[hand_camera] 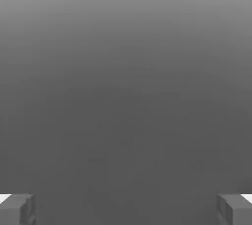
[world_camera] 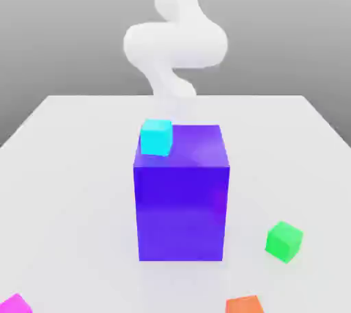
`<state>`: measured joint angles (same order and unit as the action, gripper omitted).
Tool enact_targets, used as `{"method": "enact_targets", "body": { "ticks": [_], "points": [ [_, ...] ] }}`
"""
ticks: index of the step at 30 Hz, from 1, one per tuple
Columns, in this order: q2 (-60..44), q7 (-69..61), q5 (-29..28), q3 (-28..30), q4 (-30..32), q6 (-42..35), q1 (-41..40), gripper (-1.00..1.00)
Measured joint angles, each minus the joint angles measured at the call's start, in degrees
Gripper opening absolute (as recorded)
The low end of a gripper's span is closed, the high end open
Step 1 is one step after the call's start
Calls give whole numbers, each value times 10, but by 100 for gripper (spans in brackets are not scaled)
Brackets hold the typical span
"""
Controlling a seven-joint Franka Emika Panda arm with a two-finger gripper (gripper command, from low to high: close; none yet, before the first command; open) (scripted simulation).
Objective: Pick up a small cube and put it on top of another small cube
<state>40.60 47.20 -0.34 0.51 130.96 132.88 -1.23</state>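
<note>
At the exterior view's bottom left corner, the pink cube point(world_camera: 14, 304) sits cut off by the frame, its facing unreadable. On the table point(world_camera: 68, 168), the green cube point(world_camera: 284, 241) rests corner-forward, right of the purple block point(world_camera: 182, 202). Behind it rises the blurred white arm point(world_camera: 175, 38). Gripper point(hand_camera: 126, 209) fingers point(hand_camera: 17, 209) stand wide apart, empty.
</note>
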Motion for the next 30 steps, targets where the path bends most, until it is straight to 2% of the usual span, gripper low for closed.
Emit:
{"method": "enact_targets", "body": {
  "ticks": [15,30],
  "points": [
    [-315,67,1,46,-49,67,-67,0],
    [-629,91,64,81,-99,132,-145,0]
  ]
}}
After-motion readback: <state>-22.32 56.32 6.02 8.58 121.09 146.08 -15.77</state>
